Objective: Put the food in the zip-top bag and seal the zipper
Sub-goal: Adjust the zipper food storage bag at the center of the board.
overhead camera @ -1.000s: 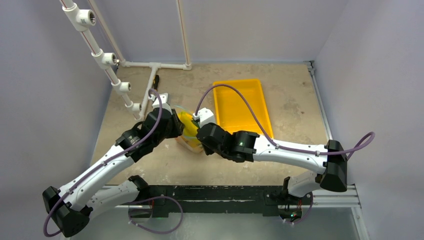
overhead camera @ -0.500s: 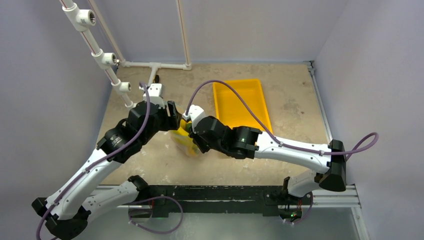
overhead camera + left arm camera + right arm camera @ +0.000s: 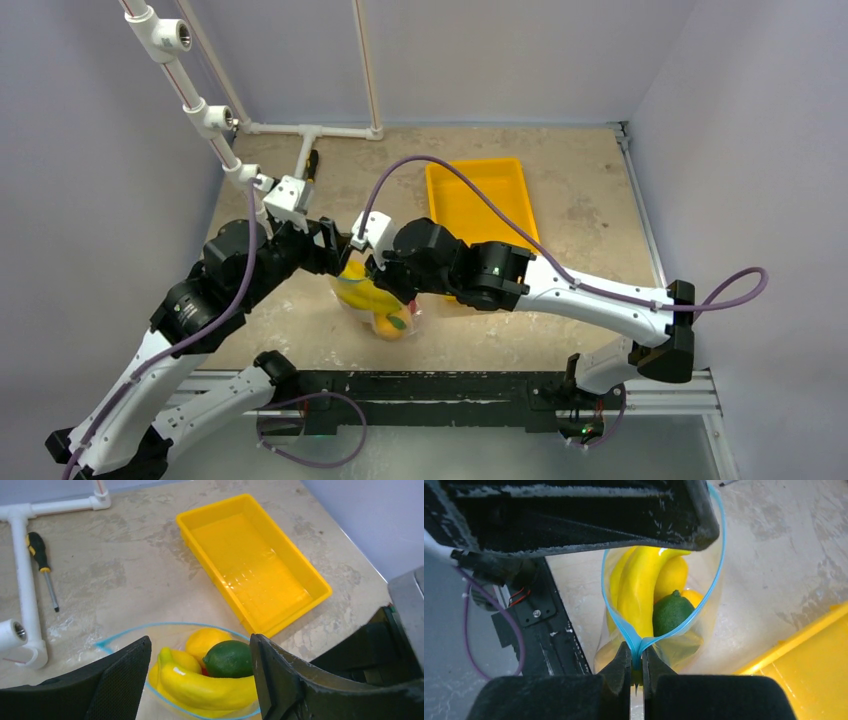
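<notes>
The clear zip-top bag [image 3: 383,308] hangs open-mouthed near the table's front edge. It holds a yellow banana [image 3: 210,690], a lemon [image 3: 204,639] and a dark green lime [image 3: 230,659]; a bit of red shows under them. The teal-blue zipper [image 3: 150,628] rings the open mouth. My right gripper [image 3: 636,655] is shut on one corner of the zipper [image 3: 638,647], the bag hanging from it. My left gripper [image 3: 200,642] is open, its fingers [image 3: 120,680] straddling the far end of the mouth from above, gripping nothing. In the top view the left gripper [image 3: 335,258] and the right gripper [image 3: 385,280] sit close together.
An empty yellow tray [image 3: 480,200] lies just right of the bag, also in the left wrist view [image 3: 250,565]. A screwdriver [image 3: 42,565] and white PVC pipes [image 3: 25,590] lie at the back left. The black base rail [image 3: 450,385] runs along the near edge.
Both grippers have moved up and slightly left. The bag has come with the right gripper and now hangs lower in view, with its mouth open.
</notes>
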